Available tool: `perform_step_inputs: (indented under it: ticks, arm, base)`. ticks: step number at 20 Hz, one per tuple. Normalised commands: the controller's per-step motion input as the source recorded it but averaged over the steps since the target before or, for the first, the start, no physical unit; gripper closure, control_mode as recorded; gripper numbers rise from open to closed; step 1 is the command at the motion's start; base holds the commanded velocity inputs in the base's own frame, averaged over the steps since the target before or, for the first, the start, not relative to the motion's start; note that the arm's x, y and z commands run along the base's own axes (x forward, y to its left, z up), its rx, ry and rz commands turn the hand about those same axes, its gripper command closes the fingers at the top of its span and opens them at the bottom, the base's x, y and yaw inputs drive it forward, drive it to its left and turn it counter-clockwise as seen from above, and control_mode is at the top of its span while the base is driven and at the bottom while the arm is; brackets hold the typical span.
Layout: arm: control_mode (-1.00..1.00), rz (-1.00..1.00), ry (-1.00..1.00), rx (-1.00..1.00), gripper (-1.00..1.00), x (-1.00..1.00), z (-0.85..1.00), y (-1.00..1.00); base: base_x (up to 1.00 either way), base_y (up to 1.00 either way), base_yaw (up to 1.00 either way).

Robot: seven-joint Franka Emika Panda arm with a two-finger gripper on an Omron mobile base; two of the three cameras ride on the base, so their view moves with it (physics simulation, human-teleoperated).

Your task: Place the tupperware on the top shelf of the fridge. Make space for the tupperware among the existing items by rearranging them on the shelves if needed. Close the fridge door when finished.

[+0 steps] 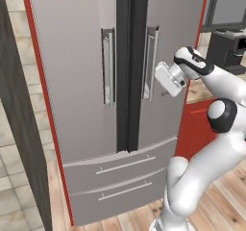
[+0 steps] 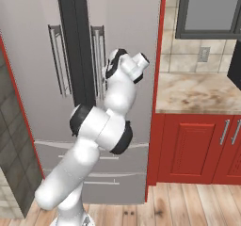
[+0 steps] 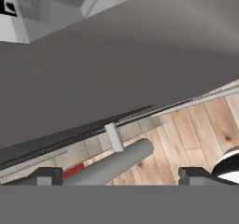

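- Fridge (image 1: 86, 81): both doors shut, 2 drawers below; red trim runs down each outer edge.
- Gripper (image 3: 119, 174) sits at the right door's bar handle (image 1: 150, 61); fingertips (image 3: 46, 175) spread apart, the bar lying between them, jaws not closed on it.
- Right base view adds the marble counter (image 2: 197, 93) just beside the fridge.
- Hand view shows the wood floor (image 3: 196, 129) under the door's edge.

Tall grey French-door fridge (image 1: 96, 105), both doors shut, two vertical bar handles, two drawers below.
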Motion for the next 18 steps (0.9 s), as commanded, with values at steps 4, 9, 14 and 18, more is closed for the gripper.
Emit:
perform_step_inputs:
  ticks: [4, 9, 14, 18]
  arm:
    - [-1.0, -0.49, -0.32, -0.2, -1.0, 0.61, 0.0, 0.61]
    - [-1.0, -0.62, -0.39, -0.2, -1.0, 0.63, -0.03, 0.55]
    - [-1.0, -0.68, -0.7, -0.15, -1.0, 0.14, -0.56, 0.43]
    - [-1.0, -0.67, -0.77, -0.19, -1.0, -0.37, -0.91, 0.39]
  base:
    - [0.0, 0.0, 0.0]
    - [0.0, 0.0, 0.0]
    - [0.0, 0.0, 0.0]
    - [0.0, 0.0, 0.0]
